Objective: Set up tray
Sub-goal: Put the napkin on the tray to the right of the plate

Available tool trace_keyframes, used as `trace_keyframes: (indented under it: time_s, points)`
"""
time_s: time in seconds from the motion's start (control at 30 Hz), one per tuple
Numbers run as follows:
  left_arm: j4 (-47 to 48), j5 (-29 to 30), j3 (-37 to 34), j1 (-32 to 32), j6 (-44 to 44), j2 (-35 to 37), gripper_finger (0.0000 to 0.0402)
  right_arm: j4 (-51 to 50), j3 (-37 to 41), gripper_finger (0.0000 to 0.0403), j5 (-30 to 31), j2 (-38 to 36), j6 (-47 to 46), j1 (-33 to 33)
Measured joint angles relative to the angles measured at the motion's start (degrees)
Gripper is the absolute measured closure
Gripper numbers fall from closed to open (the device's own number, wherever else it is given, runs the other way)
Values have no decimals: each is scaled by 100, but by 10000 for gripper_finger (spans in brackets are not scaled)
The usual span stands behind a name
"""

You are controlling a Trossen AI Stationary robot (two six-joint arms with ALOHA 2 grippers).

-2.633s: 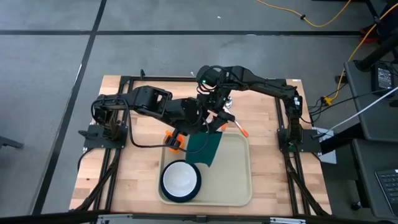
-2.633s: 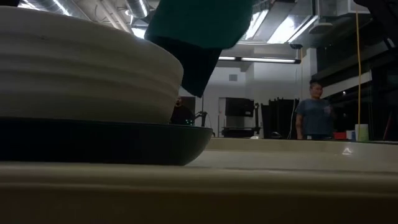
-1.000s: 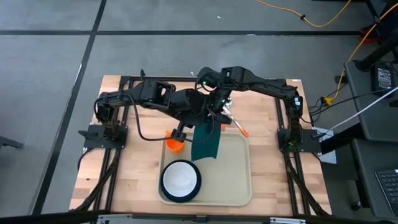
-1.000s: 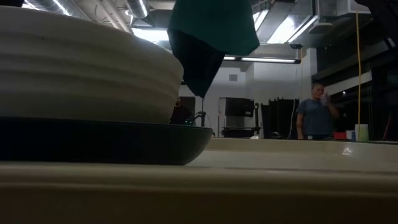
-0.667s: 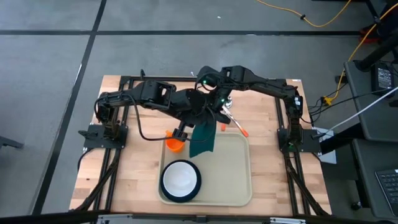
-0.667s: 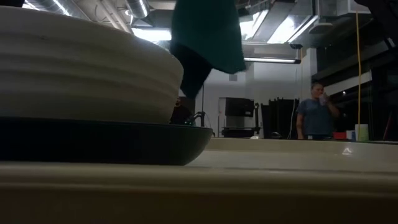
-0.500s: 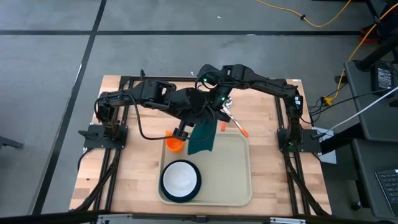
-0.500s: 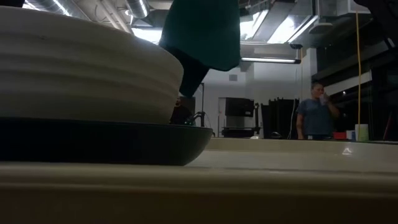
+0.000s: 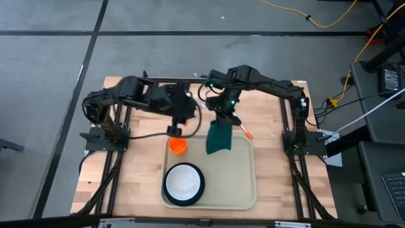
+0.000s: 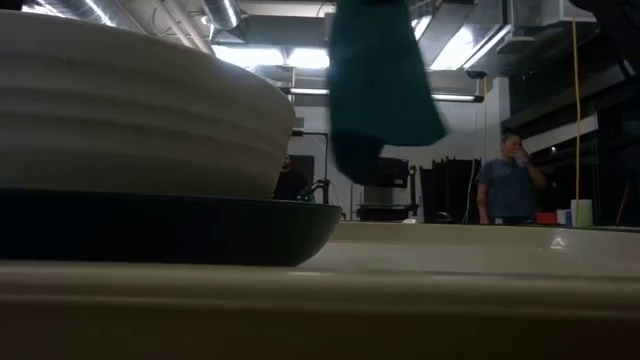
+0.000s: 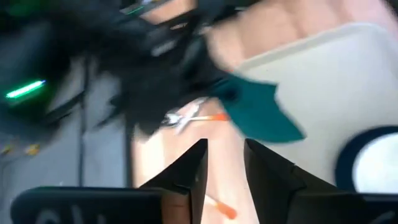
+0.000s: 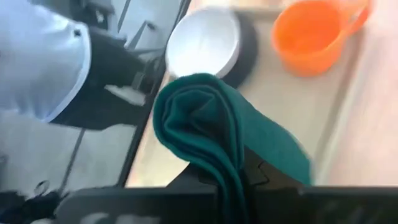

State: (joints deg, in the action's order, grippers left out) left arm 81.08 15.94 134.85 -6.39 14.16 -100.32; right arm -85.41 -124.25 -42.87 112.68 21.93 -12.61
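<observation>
Napkin (image 9: 219, 137) now hangs pinched in the right gripper (image 9: 223, 120) alone over the tray (image 9: 243, 177), the left gripper (image 9: 179, 120) having parted and drawn back, so placing falls to the right arm.

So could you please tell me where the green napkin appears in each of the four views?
High view: napkin over the tray's far edge.
Low view: hanging top centre.
Left wrist view: centre.
Right wrist view: lower centre.
Shared landmark: white bowl, in all four views.
</observation>
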Motion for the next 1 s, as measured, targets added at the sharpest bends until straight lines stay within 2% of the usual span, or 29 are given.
trace_keyframes:
  time_s: [0.17,0.23,0.3,0.47,0.57,0.73,0.87,1.0]
  points:
    - [15,799,2,4,-233,169,293,-464,0,394,21,-159,-205,409]
    - [19,1099,2,4,-237,236,293,-431,2,394,285,-244,-519,635]
    - [63,1425,2,11,-239,300,295,-415,2,394,752,-344,-845,868]
    - [63,2373,0,171,-187,372,299,-407,7,394,2460,-393,-2052,1411]
    - [59,2783,7,393,-212,449,297,-312,7,394,3203,-396,-2927,1758]
    - [7,2968,7,769,-17,562,298,-226,11,394,3851,-468,-4054,2349]
    - [-33,2968,7,998,386,695,304,-145,9,394,3880,-625,-4763,2775]
    - [-36,2951,7,1116,381,709,306,15,9,394,3945,-745,-5263,3337]
